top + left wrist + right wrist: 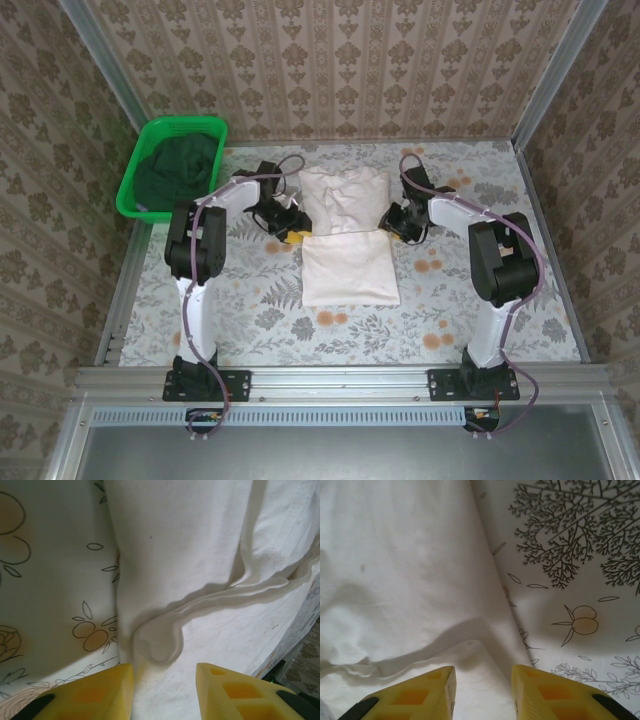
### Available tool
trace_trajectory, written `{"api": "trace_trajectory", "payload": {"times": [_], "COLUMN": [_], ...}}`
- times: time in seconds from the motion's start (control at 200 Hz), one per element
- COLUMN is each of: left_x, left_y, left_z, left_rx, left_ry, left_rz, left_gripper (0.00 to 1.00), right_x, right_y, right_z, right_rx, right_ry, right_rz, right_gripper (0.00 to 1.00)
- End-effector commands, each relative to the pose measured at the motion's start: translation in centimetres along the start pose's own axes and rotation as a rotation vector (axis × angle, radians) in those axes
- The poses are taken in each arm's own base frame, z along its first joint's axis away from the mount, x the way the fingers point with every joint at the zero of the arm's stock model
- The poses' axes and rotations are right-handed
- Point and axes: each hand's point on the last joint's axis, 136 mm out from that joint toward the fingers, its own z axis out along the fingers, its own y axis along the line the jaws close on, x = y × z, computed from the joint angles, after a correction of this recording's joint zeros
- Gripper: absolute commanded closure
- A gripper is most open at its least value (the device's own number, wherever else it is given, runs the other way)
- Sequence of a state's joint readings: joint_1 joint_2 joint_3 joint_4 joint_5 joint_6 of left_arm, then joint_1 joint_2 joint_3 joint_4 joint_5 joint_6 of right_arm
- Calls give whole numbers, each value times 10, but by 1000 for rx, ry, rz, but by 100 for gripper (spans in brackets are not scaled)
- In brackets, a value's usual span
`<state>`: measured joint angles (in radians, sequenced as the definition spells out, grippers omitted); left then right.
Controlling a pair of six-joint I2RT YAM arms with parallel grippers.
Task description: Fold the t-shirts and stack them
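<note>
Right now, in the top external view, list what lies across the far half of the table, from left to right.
bright green basket → left gripper → cream t-shirt → right gripper

Overhead plus wrist close-ups of t-shirt (350,268)

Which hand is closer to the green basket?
Left. The left hand is at the left edge of the cream shirt, toward the basket; the right hand is at its right edge, farther off.

Cream t-shirt (347,235) folded, centre; dark green t-shirt (177,170) bunched in basket (185,122)
</note>
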<state>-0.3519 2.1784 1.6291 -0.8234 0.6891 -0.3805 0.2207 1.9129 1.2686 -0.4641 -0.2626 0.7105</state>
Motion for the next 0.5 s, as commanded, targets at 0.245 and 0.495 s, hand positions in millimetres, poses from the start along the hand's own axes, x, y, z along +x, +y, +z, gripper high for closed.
{"api": "trace_trajectory", "payload": {"times": [0.245, 0.495], "left_x": [2, -8], "left_y": [-8, -20], "left_z": [-2, -18], "left_rx": [21, 17], "left_ry": [-9, -103], "left_rz": [54, 131], "left_gripper": [98, 100], "right_x": [6, 10], "right_y": [-3, -18], "right_z": [-4, -28], "right_rx": [9, 21], "right_ry": [17, -42], "right_rz": [-28, 6], "right_gripper": [97, 100]}}
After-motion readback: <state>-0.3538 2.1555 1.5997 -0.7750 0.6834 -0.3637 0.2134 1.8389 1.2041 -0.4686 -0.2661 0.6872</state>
